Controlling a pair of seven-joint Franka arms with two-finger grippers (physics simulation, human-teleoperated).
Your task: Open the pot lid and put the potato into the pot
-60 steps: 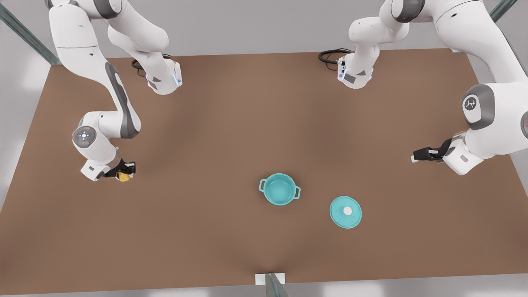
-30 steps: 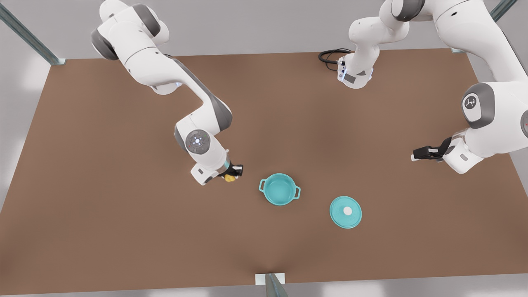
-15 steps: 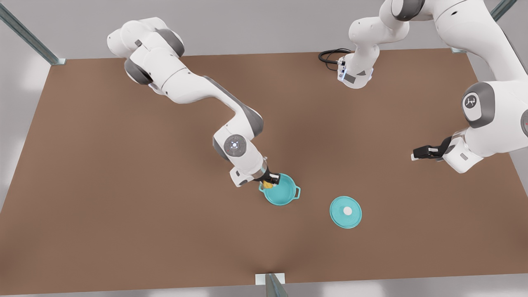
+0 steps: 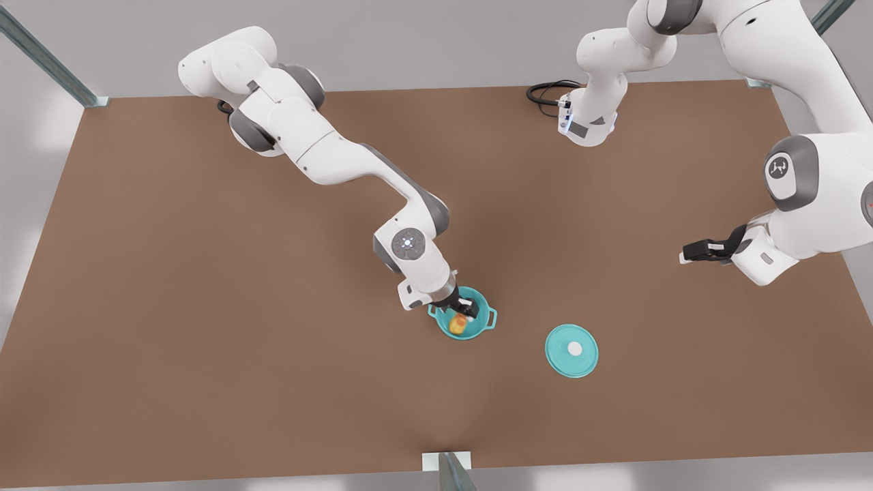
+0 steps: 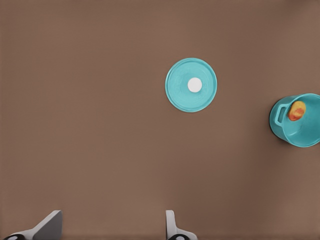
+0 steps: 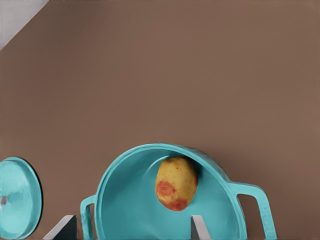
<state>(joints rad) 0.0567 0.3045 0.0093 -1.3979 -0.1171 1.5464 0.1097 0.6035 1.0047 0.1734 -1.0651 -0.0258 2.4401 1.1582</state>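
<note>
A: Plain brown table (image 4: pixel 204 341), grey wall behind. Where's the potato?

B: Inside the pot (image 4: pixel 481 332). The potato (image 4: pixel 458 322) sits within the rim, towards the wall away from the wrist camera. I can't tell whether it lies on the bottom or is in mid-drop.

A: And the lid?

B: The lid (image 4: pixel 563 361) lies flat on the table, knob up, well apart from the pot, on the front view's right.

A: Which gripper is at the pot?

B: The right gripper (image 4: pixel 464 311), hanging just over the pot's mouth. In its wrist view the fingers (image 6: pixel 196 226) stand wide apart, one on either side of the potato, and neither touches it. They grasp nothing.

A: So the step is the release. How would you do it well?

B: I'd say it looks nearly done. Keep the fingers spread and lift straight up, so a tip doesn't catch the rim or a handle and drag the pot. No sideways move until the tips are above the rim.

A: The other arm?

B: The left gripper (image 4: pixel 690 256) waits off at the front view's right, well away from the pot and lid. Its fingers (image 5: pixel 171 225) are spread too, with nothing between them.
</note>
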